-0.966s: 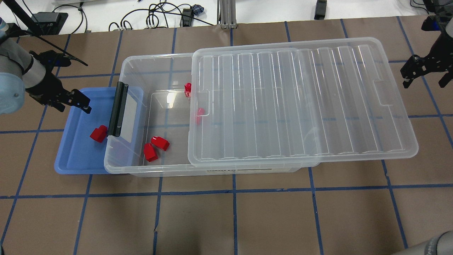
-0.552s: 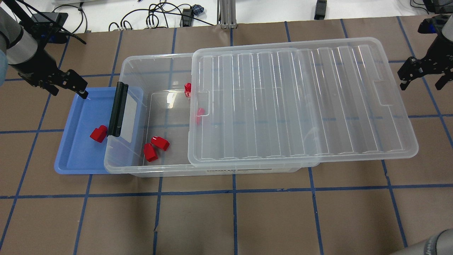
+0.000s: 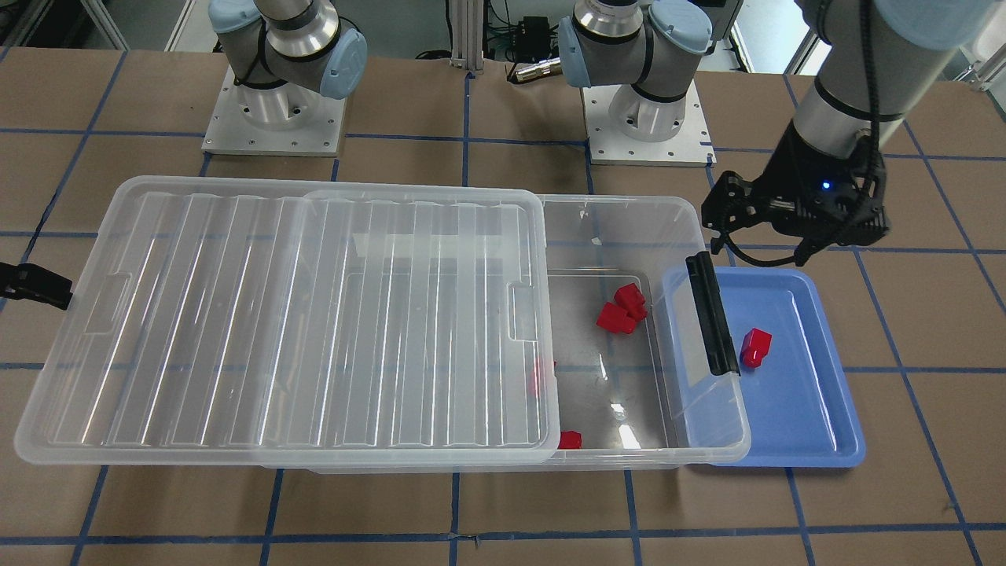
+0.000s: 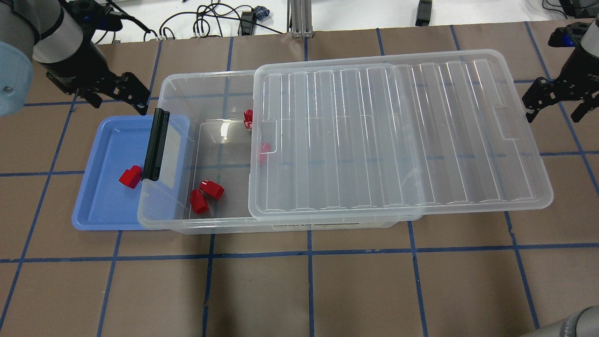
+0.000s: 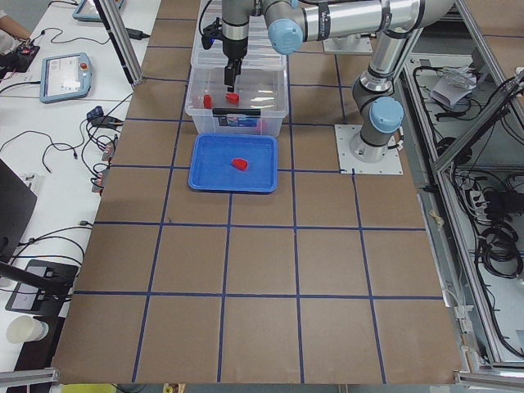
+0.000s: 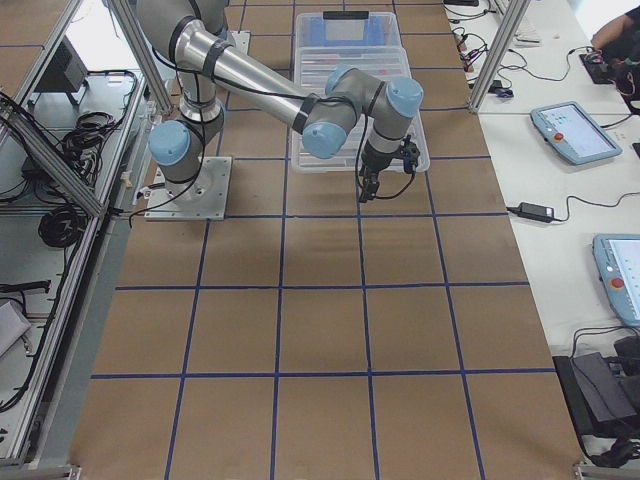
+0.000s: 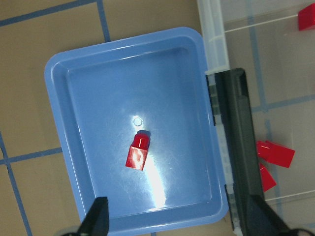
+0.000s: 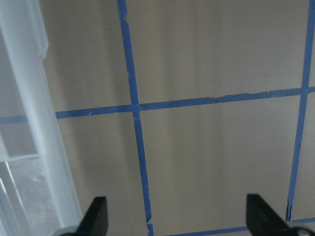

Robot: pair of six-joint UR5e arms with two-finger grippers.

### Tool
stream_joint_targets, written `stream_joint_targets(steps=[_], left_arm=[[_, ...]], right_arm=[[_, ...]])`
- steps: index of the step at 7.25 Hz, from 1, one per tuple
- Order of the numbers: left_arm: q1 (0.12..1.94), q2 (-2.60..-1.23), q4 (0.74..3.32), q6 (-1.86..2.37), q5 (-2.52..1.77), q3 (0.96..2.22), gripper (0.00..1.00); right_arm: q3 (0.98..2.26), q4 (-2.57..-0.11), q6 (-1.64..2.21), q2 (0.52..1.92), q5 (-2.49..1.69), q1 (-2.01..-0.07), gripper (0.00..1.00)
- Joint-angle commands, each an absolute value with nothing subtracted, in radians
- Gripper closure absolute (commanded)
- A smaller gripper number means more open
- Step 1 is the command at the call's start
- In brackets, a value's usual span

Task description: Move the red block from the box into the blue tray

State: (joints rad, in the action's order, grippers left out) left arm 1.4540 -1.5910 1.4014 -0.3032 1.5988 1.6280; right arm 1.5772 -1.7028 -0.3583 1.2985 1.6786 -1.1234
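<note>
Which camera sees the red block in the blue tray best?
The left wrist-mounted view: it looks straight down on the small bright red plastic block, large, in the shallow light-blue plastic tray. Overhead, front-facing and left views show it smaller.

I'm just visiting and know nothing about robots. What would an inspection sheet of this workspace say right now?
Surface: brown table with a blue tape grid.
Job's things: one red block lies in the blue tray; other red blocks lie in the box, with its lid slid partly off.
Clutter: nothing seen.
Hands: left hand open, empty, raised above the tray; right hand open, empty, beside the lid's end.
Cables: black cables beyond the table's far edge.
Surroundings: tablets on a side bench.
</note>
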Motion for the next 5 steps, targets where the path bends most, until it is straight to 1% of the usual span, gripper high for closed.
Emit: stream_joint_targets(steps=[1, 2, 5], left_arm=[[1.584, -1.575, 1.414, -0.168, 1.601, 1.625, 0.00], [1.594, -1.569, 1.448, -0.164, 1.605, 1.621, 0.00], [1.536, -1.554, 1.494, -0.152, 1.585, 1.597, 0.00]], right_arm=[[1.580, -1.690, -0.357, 1.299, 1.677, -1.138, 0.00], [1.580, -1.689, -0.356, 1.299, 1.677, -1.153, 0.00], [1.585, -1.684, -0.279, 1.299, 1.678, -1.219, 0.00]])
